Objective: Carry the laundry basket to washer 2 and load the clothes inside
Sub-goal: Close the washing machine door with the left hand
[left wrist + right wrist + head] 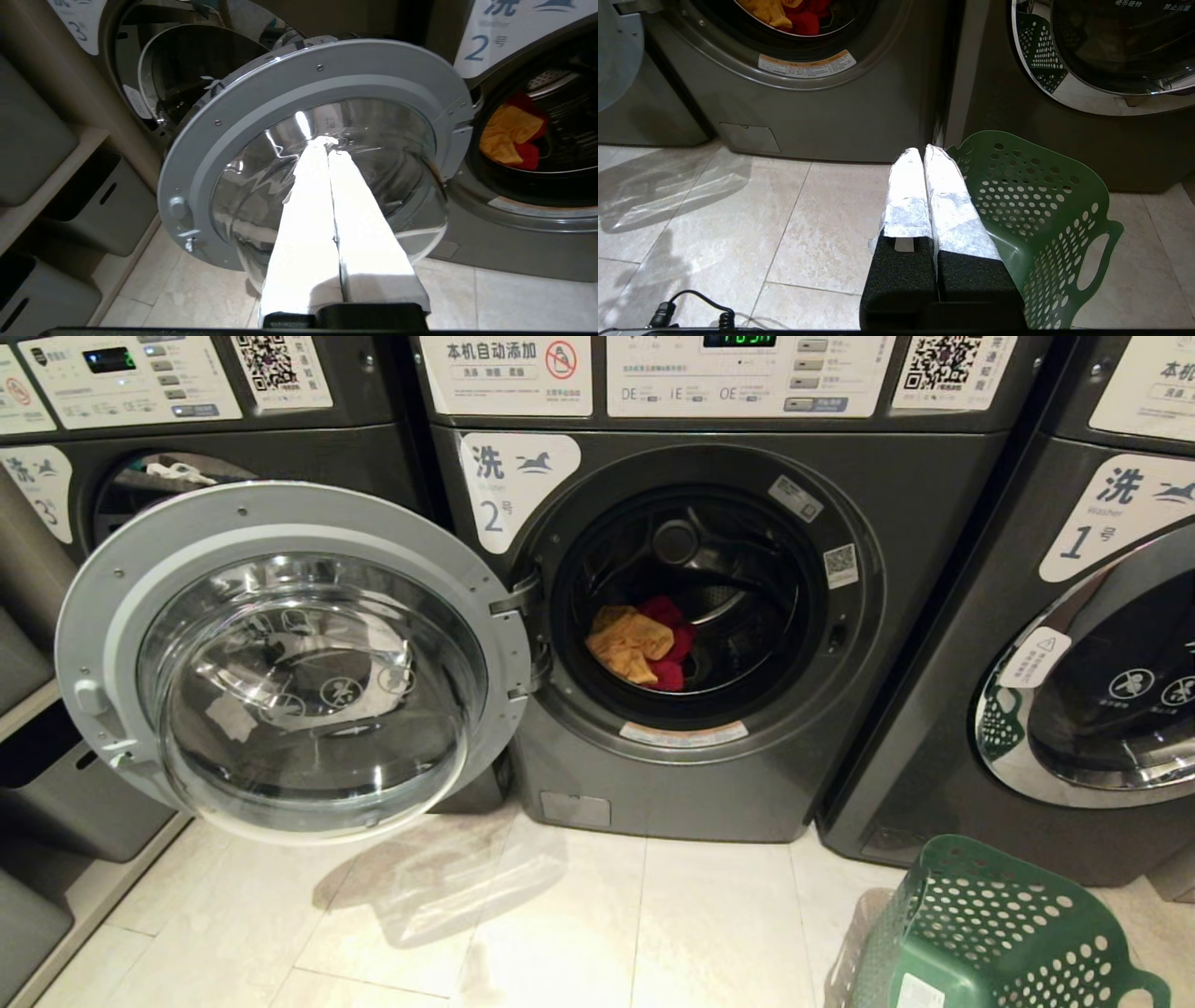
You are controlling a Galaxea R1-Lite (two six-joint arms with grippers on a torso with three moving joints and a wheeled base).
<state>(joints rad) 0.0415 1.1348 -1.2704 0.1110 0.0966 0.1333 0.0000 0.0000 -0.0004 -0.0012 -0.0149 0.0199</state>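
Washer 2 stands straight ahead with its round door swung wide to the left. Yellow-orange and red clothes lie in its drum, also seen in the left wrist view. The dark green laundry basket sits on the floor at the lower right, in front of washer 1; no clothes show in it. My left gripper is shut and empty, its tips well short of the open door's glass. Shut and empty too, my right gripper hangs low over the floor beside the basket.
Washer 1 stands closed to the right. To the left, washer 3 stands with its door ajar. Grey storage bins on low shelves line the left wall. A black cable lies on the tiled floor.
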